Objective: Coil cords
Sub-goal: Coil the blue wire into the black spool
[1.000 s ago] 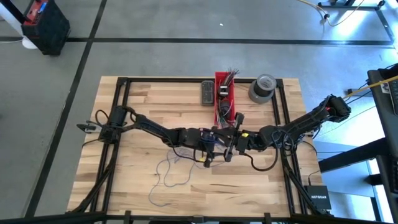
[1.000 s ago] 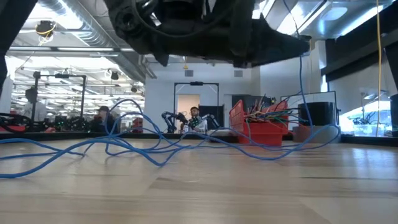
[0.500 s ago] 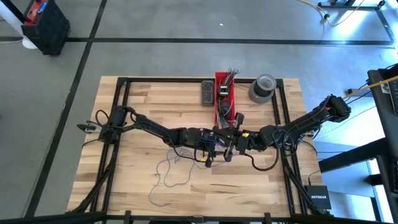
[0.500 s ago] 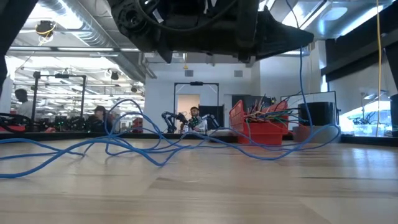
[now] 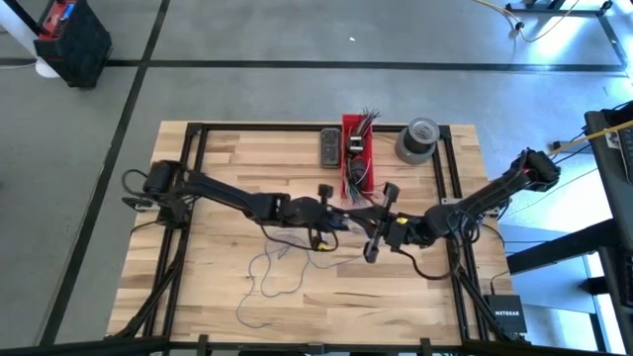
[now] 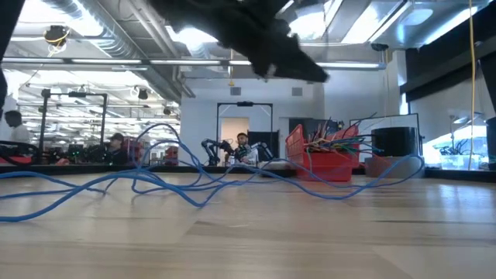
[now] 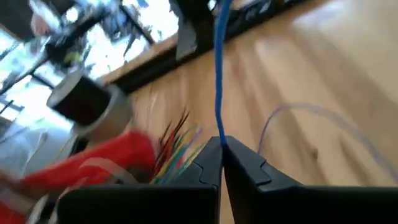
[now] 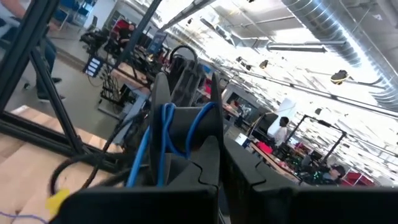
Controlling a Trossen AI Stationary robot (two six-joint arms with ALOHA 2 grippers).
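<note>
Left gripper: my left gripper [image 7: 221,146] sits over the middle of the table [image 5: 237,158], its 2 fingers pressed together on a blue cord [image 7: 219,74] that rises straight out from between the tips.

Right gripper: my right gripper [image 8: 217,146] is just beside the left one in the high view, lifted off the wood; its fingers are pressed together, holding a black spool with the blue cord [image 8: 165,134] wound around it.

Arms: both of my arms reach in from opposite table edges and meet near the centre, just in front of the red bin [image 5: 357,148].

Cords: thin loose cords [image 5: 272,282] lie in slack curls on the wood on my left arm's side of centre; from table height, blue cords [image 6: 155,182] run in low loops across the whole width of the top.

Red bin: stands at the far edge of the table, with short multicoloured wire ends [image 6: 329,139] sticking out of it.

Tape roll: a thick grey tape roll [image 5: 416,138] stands beside the bin, toward my right arm.

Dark block: a small dark rectangular object [image 5: 328,146] lies on the bin's other side; I cannot tell what it is.

Writing: a black box [image 5: 505,316] at the table's near right corner reads "NETGEAR".

Room: people [image 6: 116,147] show far off behind the table.
</note>
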